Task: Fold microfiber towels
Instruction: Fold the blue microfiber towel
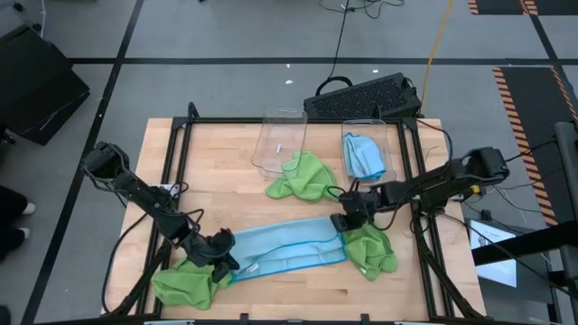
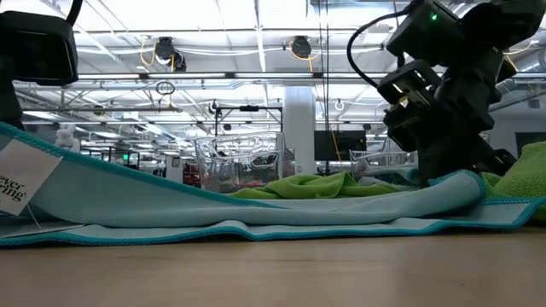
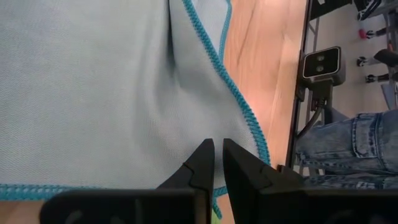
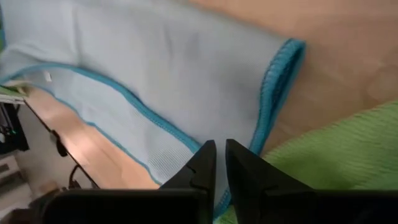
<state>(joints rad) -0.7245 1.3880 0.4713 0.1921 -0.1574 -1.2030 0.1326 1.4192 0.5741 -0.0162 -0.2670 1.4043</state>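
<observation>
Both my pincers pinched on blue towel: left pincer, right pincer at opposite ends. Lift together, keep taut, align edges.

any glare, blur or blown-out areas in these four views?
Low view: ceiling lights blown out, and the tag on the blue towel at the picture's left edge is soft. High view: even light, faint shine on the clear bins. Left wrist view: sharp weave, left tool dark. Right wrist view: towel and wood slightly soft around the right tool.
</observation>
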